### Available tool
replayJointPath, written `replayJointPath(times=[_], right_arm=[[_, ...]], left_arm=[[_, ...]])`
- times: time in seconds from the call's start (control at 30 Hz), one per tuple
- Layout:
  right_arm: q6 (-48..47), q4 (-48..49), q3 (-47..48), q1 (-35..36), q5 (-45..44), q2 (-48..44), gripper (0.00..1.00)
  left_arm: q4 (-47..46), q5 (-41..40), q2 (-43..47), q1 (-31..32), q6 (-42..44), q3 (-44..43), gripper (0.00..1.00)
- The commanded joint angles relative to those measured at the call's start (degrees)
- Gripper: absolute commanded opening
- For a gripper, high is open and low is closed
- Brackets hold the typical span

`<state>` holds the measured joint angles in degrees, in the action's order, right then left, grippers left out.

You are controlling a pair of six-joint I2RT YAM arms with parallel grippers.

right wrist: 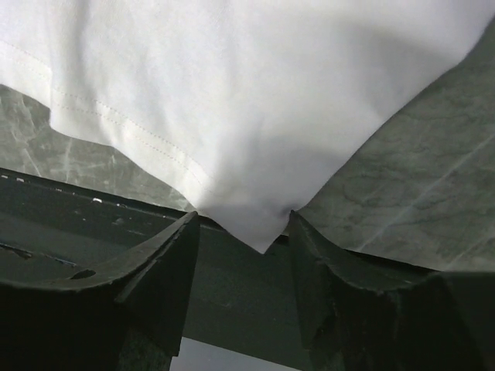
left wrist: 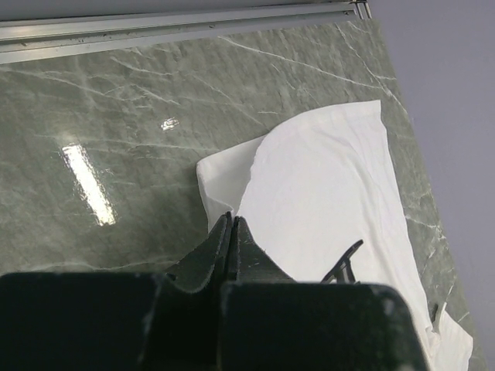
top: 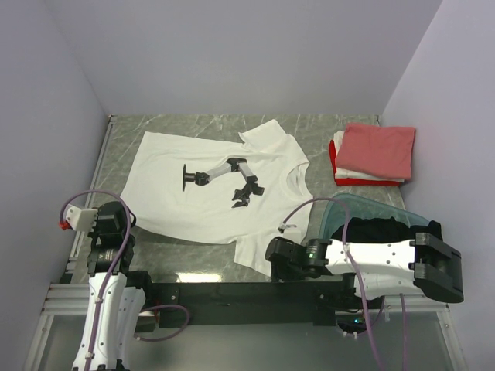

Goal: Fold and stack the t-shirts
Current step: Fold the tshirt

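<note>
Only the wrist cam is showing right gripper (right wrist: 241, 222) spread around the white t-shirt (right wrist: 232, 93) corner. Meanwhile left gripper (left wrist: 232, 232) is sitting pinched closed.

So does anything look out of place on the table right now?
Yes: one corner of the large white t-shirt with a dark graphic overhangs the grey marble table's near edge, between the fingers of the open right hand, and the corner by the shut left hand lies doubled over.

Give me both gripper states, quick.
Left gripper: shut, tips at the white t-shirt edge; whether cloth is pinched cannot be told.
Right gripper: open, a corner of that shirt between its fingers.
</note>
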<state>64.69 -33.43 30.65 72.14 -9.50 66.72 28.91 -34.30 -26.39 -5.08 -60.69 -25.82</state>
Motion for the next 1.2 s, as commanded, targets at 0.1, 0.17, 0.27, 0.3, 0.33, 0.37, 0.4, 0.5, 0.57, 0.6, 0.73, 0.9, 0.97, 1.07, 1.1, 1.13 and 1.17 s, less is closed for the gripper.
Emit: replayJointPath(times=[0.1,0.17,0.27,0.3,0.33,0.37,0.4,0.5,0.57,0.6,0.73,0.9,0.97,1.07,1.1,1.13,1.17], right_arm=[[2.37,0.48,0.02,1.60,-0.70,0.69,0.39],[3.34,-0.76,0.19,2.56,-1.22,0.17,0.26],[4.04,-1.81,0.46,3.53,-1.31,-0.27,0.07],[4.31,-2.16,0.63,3.80,-1.49,-0.36,0.00],[4.40,-3.30,0.98,4.15,-1.58,-0.27,0.00],[4.48,-3.83,1.68,4.76,-1.93,-0.45,0.00],[4.75,-4.27,1.95,5.11,-2.19,-0.45,0.00],[5.45,-5.77,2.66,5.82,-2.89,-0.54,0.00],[5.71,-5.94,3.01,5.82,-3.07,-0.45,0.00],[6.06,-5.86,3.09,5.91,-2.98,-0.45,0.00],[7.29,-5.51,4.41,6.52,-4.39,-1.32,0.29],[7.56,-3.66,4.06,6.52,-5.27,-2.65,0.58],[7.47,-3.40,3.97,6.52,-5.09,-1.42,0.59],[7.21,-2.78,3.80,6.61,-4.39,0.86,0.61],[7.12,-2.17,3.80,6.52,-4.30,1.57,0.61],[7.03,-1.73,3.62,6.52,-3.95,2.44,0.61],[6.86,-1.47,3.62,6.61,-3.86,2.89,0.61]], left_arm=[[-1.66,0.03,0.64,-0.28,1.10,-0.89,0.01],[-1.66,-0.06,0.64,-0.28,1.01,-0.89,0.01],[-1.75,0.12,0.73,-0.28,1.10,-0.98,0.01],[-1.66,0.12,0.73,-0.28,1.10,-0.98,0.01],[-1.66,0.20,0.73,-0.28,1.10,-1.07,0.01],[-1.57,0.20,0.82,-0.28,1.10,-1.07,0.01],[-1.57,0.20,0.90,-0.37,1.10,-1.16,0.01],[-1.57,0.20,1.17,-0.28,1.18,-1.16,0.01],[-1.66,0.38,1.34,-0.28,1.18,-1.07,0.01],[-1.66,0.47,1.34,-0.37,1.18,-0.90,0.00],[-2.01,0.82,1.26,-0.28,1.45,-0.89,0.01],[-2.19,0.99,1.08,-0.28,1.54,-0.81,0.01],[-2.10,0.99,1.17,-0.28,1.54,-0.81,0.01],[-2.01,0.99,1.08,-0.28,1.54,-0.89,0.01],[-2.01,0.99,1.08,-0.19,1.54,-0.98,0.01],[-2.01,1.08,0.99,-0.28,1.54,-0.98,0.01],[-1.92,0.99,1.08,-0.28,1.54,-0.98,0.01]])
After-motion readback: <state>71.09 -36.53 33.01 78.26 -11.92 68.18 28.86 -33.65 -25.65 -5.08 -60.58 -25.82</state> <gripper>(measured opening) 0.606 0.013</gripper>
